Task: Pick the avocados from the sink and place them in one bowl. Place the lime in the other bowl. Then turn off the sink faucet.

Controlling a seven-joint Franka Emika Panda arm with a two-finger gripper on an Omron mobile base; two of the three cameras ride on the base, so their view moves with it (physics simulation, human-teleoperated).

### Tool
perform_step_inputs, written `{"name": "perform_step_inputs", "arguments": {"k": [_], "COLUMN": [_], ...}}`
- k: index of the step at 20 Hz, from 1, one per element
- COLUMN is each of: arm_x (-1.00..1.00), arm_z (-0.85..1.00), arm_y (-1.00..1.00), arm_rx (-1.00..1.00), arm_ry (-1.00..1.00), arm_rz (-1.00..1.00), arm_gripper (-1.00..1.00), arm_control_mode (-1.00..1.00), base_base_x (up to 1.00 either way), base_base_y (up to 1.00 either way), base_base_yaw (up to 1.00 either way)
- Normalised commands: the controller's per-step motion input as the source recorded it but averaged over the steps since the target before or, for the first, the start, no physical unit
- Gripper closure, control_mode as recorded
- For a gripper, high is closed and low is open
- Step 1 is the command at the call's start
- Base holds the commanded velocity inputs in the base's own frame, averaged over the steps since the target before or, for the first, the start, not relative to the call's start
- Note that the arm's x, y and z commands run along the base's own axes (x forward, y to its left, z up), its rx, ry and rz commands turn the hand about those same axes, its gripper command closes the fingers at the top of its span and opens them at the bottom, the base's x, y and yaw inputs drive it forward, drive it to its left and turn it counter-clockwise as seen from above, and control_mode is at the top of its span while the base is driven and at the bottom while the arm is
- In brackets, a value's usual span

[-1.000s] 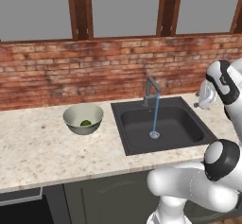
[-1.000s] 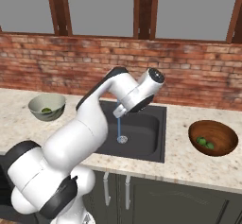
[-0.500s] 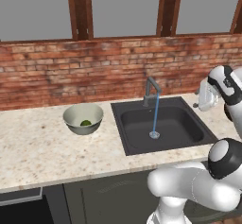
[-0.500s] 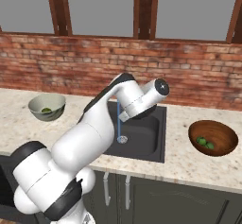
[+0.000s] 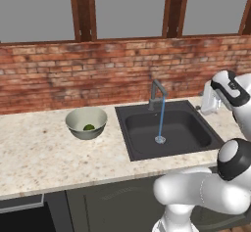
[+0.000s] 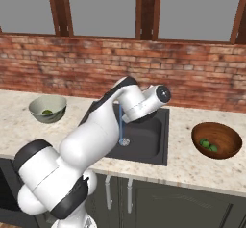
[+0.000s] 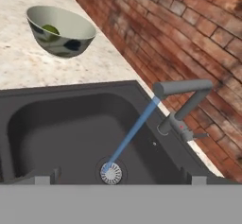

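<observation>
I see the gripper [image 5: 205, 104] at the sink's [image 5: 142, 145] 3 o'clock edge, but its tips are tiny and half hidden, so I cannot tell if they are spread. Blue water runs from the bent grey faucet [image 7: 182, 106] to the round drain [image 7: 111, 173]. The lime [image 7: 50, 29] sits in the shiny pale bowl [image 7: 73, 44]. Two bumpy avocados [image 6: 208, 145] lie in the brown wooden bowl [image 6: 228, 153].

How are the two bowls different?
The grey-green bowl is pale and glossy; the brown bowl is dark and wooden-looking. The grey-green bowl sits left of the sink holding one lime; the brown bowl sits right, holding two avocados. Both are round.
</observation>
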Motion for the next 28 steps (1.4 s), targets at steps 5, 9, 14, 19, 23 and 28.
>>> {"name": "perform_step_inputs", "arguments": {"k": [5,9,14,19,23,28], "arm_x": [0.17,0.11,0.22,0.22,0.13,0.14], "arm_z": [0.0,-0.03,-0.06,-0.03,-0.01,0.0], "arm_y": [-0.06,-0.01,0.0,-0.07,-0.12,-0.08], "arm_rx": [0.02,0.0,0.0,0.0,0.0,0.0], "arm_ry": [0.0,0.0,0.0,0.0,0.0,0.0], "arm_rz": [0.0,0.0,0.0,0.0,0.01,0.01], "arm_gripper": [-1.0,-1.0,-1.0,-1.0,-1.0,-1.0], "arm_control_mode": [-1.0,-1.0,-1.0,-1.0,-1.0,-1.0], "base_base_x": [0.0,0.0,0.0,0.0,0.0,0.0], "base_base_y": [0.0,0.0,0.0,0.0,0.0,0.0], "base_base_yaw": [0.0,0.0,0.0,0.0,0.0,0.0]}}
